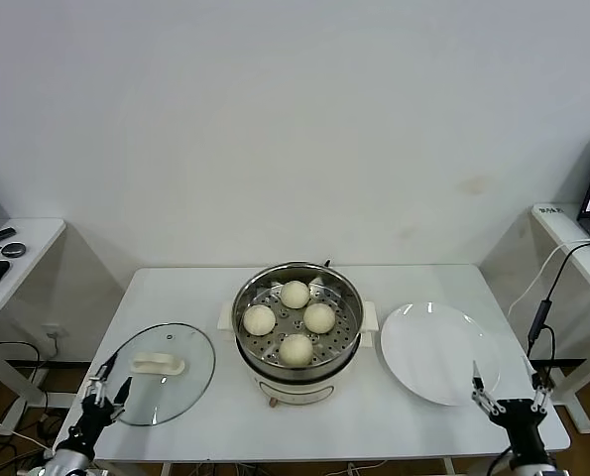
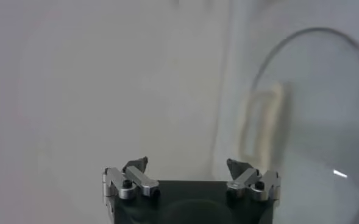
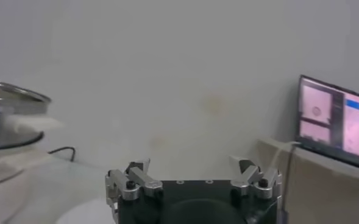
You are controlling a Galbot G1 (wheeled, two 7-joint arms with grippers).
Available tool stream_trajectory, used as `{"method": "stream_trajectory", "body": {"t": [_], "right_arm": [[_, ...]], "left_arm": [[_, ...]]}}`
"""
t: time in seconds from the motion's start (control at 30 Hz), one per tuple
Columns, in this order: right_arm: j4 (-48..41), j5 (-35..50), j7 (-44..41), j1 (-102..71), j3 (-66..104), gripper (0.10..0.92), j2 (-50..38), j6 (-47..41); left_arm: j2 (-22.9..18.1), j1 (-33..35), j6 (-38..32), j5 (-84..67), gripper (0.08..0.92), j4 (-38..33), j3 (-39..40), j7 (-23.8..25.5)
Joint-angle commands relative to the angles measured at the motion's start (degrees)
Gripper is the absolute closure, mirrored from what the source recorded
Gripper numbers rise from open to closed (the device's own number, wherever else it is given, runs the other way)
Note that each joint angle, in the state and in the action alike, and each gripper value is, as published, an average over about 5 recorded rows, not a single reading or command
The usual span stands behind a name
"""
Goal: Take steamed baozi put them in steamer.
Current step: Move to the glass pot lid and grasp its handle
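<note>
We see all four steamed baozi (image 1: 295, 321) already on the tray of the steamer (image 1: 296, 363) at the desk's middle; the plate (image 1: 435, 353) is bare. Both the left gripper (image 1: 108, 388) and the right gripper (image 1: 509, 388) hang spread and empty at the desk's front corners, the right one higher above it; we judge nothing remains to fetch.

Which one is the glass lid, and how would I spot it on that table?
Start at the shiny steamer in the middle of the white table, with four buns inside. Look to the robot's left: the lid lies flat near the table's front edge. Unlike the solid white plate on the other side, it is see-through with a white handle.
</note>
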Motion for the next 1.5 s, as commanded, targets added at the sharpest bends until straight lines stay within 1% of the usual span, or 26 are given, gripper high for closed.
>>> {"method": "stream_trajectory", "body": {"t": [0.03, 0.43, 0.7, 1.1, 1.2, 1.43, 1.5], "right_arm": [[0.62, -0.74, 0.72, -2.80, 2.47, 0.203, 3.35, 1.13], [0.37, -1.26, 0.42, -2.95, 2.28, 0.203, 3.26, 0.84], [-0.10, -1.97, 0.28, -2.98, 1.56, 0.203, 3.37, 0.95], [-0.05, -3.31, -0.05, -3.54, 1.19, 0.203, 3.50, 1.32], [0.09, -3.37, 0.02, -3.55, 1.02, 0.203, 3.50, 1.20], [0.45, -3.68, 0.08, -3.46, 0.08, 0.203, 3.39, 0.72], [0.43, -3.86, 0.10, -3.41, -0.21, 0.203, 3.34, 0.72]], "left_arm": [[2.44, -8.90, -3.09, 10.88, 0.177, 8.20, 5.01, 0.43], [2.72, -13.66, -2.92, 10.16, 0.177, 10.81, 7.12, 0.24], [2.82, -16.32, -2.36, 9.53, 0.177, 11.41, 8.37, 1.25], [1.69, -19.77, -2.18, 9.75, 0.183, 17.46, 9.91, 1.04], [1.48, -20.02, -2.28, 10.02, 0.236, 18.45, 9.76, 0.47], [1.16, -19.65, -3.12, 8.89, 0.441, 18.20, 9.12, -0.06], [1.06, -19.49, -3.20, 8.31, 0.493, 18.18, 9.15, -1.16]]}}
